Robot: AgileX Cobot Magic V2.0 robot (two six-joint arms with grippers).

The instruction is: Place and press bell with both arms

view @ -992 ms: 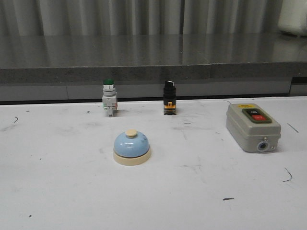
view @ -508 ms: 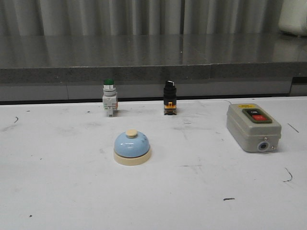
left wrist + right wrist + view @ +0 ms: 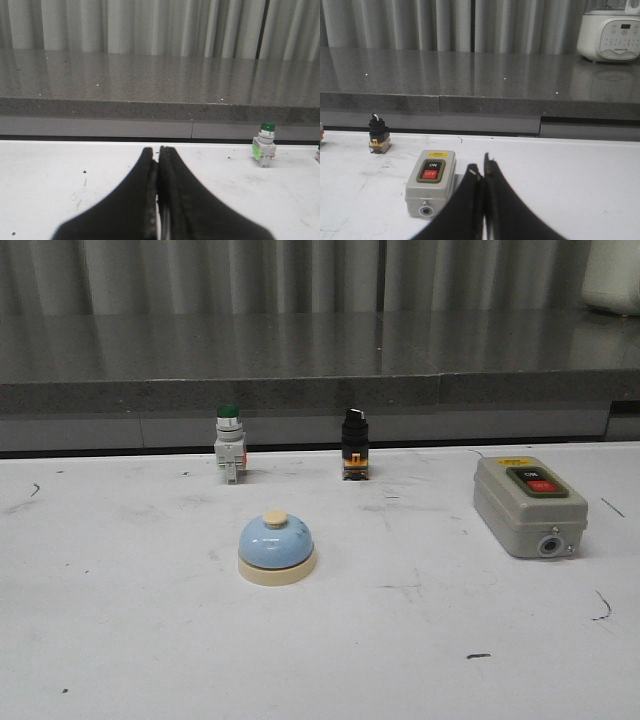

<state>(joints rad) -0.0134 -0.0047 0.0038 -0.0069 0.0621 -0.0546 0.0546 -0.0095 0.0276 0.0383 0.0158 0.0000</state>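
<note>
The light-blue bell (image 3: 275, 542) with cream base and cream button stands upright on the white table, a little left of centre in the front view. Neither arm shows in the front view. My left gripper (image 3: 158, 152) is shut and empty, well above the table; the bell does not show in the left wrist view. My right gripper (image 3: 481, 171) is shut and empty, well short of the grey switch box (image 3: 431, 181); the bell does not show in the right wrist view either.
A grey switch box (image 3: 526, 504) with red and black buttons sits at the right. A green-capped push button (image 3: 228, 445) and a black selector switch (image 3: 353, 445) stand at the table's back edge. A grey counter ledge (image 3: 320, 390) runs behind. A white appliance (image 3: 612, 36) stands on it.
</note>
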